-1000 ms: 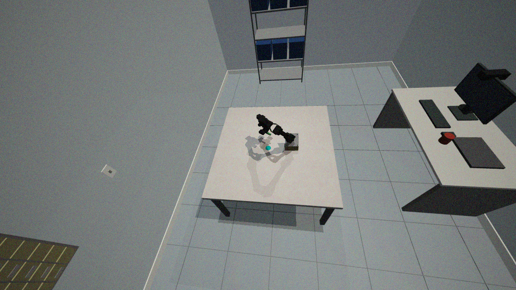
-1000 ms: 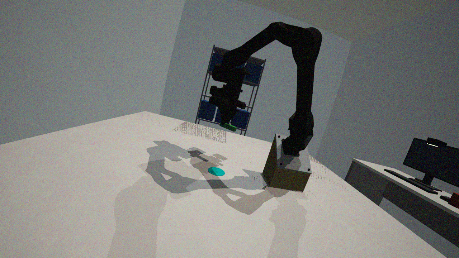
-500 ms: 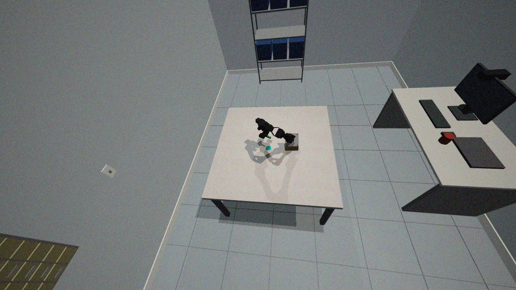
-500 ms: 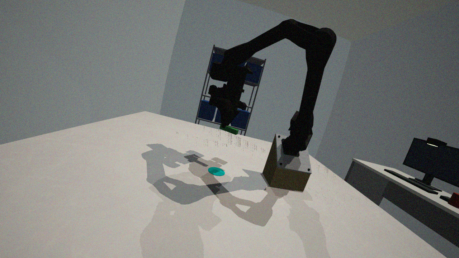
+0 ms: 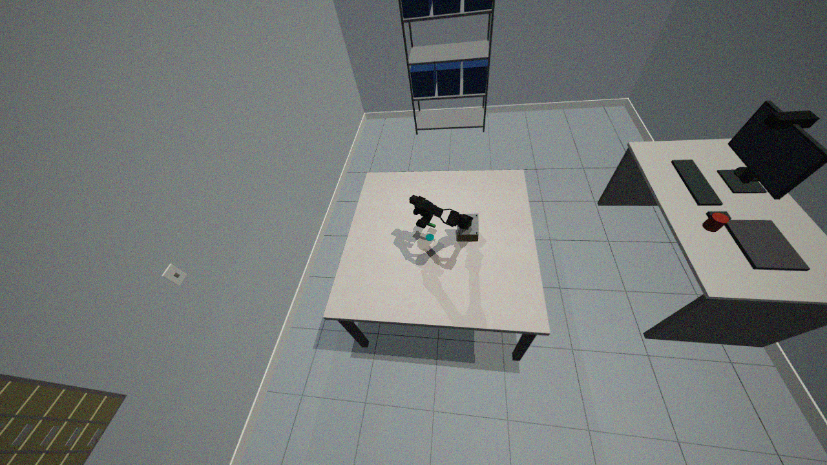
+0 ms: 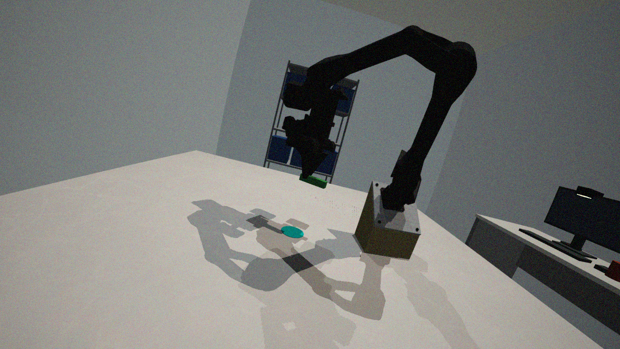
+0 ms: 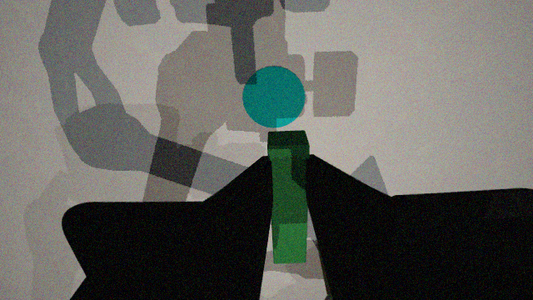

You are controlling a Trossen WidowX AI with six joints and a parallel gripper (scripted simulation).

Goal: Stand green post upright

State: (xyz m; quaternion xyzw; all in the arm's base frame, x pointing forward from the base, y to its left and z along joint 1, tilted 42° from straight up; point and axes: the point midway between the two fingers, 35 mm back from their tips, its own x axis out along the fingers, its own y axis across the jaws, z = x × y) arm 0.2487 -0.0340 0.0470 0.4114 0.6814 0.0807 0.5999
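The green post is held near one end, lying nearly level in the air above the table. My gripper is shut on it and points down, with one fingertip on each side of the post in the wrist view. The cyan circle is flat on the table with nothing standing on it. In the wrist view it lies just beyond the far end of the post. The arm's shadow falls over much of it.
The arm's base box stands on the white table, to the right of the circle in the top and exterior views. A shelf rack stands behind the table. A desk with a monitor is at the right.
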